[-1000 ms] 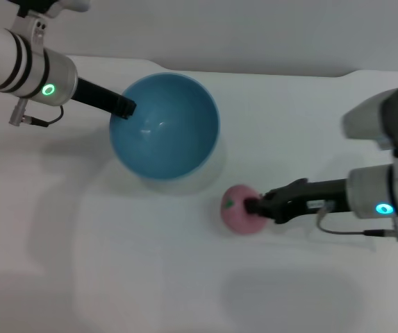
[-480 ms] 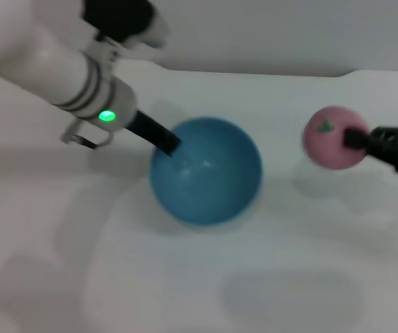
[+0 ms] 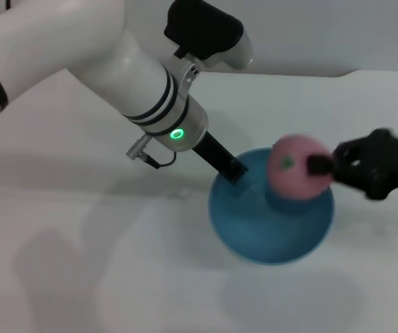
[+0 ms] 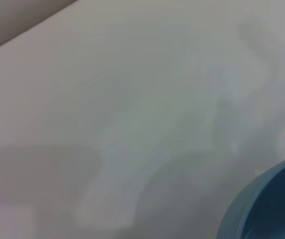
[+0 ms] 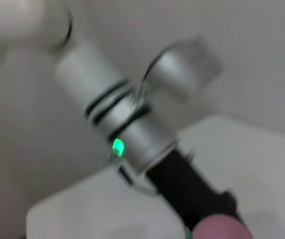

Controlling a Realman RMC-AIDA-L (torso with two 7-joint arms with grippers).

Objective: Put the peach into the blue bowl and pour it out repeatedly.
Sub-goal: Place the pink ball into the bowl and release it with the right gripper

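White table, peach above blue bowl.

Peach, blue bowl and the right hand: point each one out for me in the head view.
peach [image 3: 292, 166], head view, middle of its pink skin beside the stem spot.
blue bowl [image 3: 271, 239], head view, near outer wall below the rim.
right hand [image 3: 321, 165], head view, fingertips clamped on the peach's side.
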